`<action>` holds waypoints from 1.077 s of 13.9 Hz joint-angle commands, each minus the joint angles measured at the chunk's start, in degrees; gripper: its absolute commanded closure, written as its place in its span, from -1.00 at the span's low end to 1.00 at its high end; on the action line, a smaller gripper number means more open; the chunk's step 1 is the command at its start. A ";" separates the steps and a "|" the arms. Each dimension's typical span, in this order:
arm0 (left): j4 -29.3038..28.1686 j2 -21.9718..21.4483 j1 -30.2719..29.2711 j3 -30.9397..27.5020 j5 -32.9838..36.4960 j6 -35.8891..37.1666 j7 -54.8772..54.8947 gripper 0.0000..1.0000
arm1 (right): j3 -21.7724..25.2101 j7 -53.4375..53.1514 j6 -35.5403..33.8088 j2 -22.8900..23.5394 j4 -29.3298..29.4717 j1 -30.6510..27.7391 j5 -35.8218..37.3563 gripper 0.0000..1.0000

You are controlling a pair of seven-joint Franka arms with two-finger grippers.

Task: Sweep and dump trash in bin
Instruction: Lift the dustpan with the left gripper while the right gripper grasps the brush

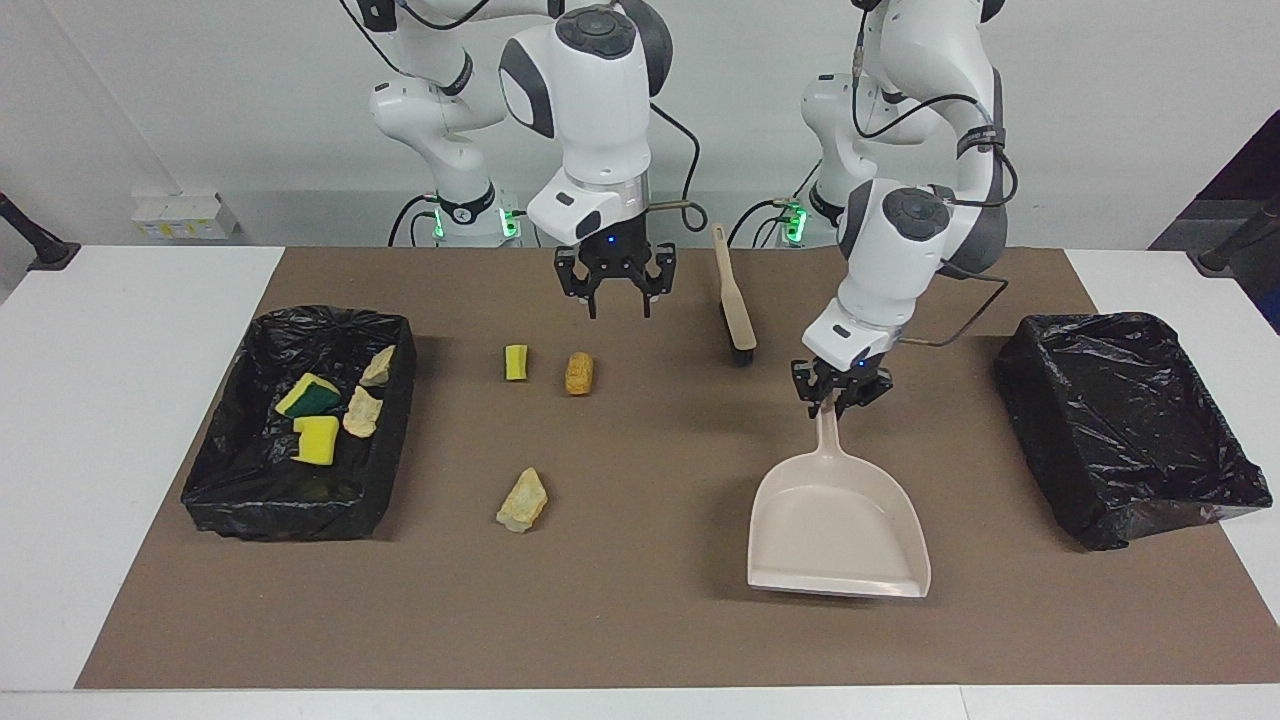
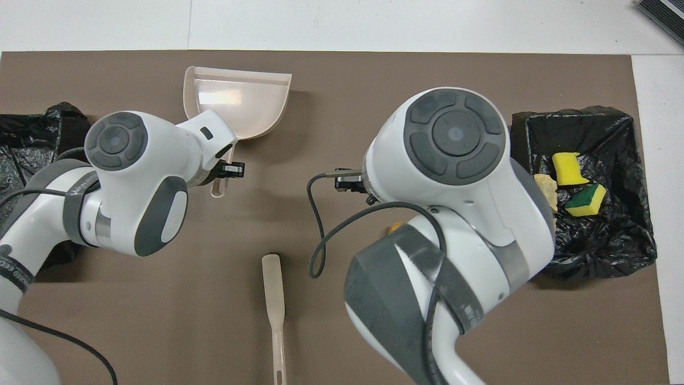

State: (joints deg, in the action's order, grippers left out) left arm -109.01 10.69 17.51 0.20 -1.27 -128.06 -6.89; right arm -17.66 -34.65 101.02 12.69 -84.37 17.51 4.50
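Observation:
Three trash pieces lie on the brown mat: a yellow sponge chunk [image 1: 515,362], an orange-brown lump [image 1: 579,373] beside it, and a tan lump [image 1: 522,500] farther from the robots. Several more pieces lie in the black-lined bin [image 1: 290,510] at the right arm's end, which also shows in the overhead view [image 2: 614,251]. My left gripper [image 1: 838,393] is shut on the handle of the beige dustpan [image 1: 835,525] [image 2: 238,101]. My right gripper [image 1: 615,295] is open and empty, in the air over the mat between the two nearer pieces and the brush [image 1: 737,305].
The beige hand brush with black bristles also shows in the overhead view [image 2: 275,299], lying close to the robots near the middle. A second black-lined bin [image 1: 1120,400] [image 2: 32,139] with nothing in it stands at the left arm's end.

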 commanded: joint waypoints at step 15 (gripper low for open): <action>4.86 1.61 -14.43 0.15 0.83 10.19 41.31 1.00 | 0.00 -18.61 25.60 -6.54 -36.28 27.66 -9.16 -0.87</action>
State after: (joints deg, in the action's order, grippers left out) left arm -105.85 11.84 4.62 -0.11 -1.07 -120.72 26.44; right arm -18.07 -52.55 121.76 7.25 -115.72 45.21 -4.42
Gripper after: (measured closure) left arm 0.687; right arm 0.062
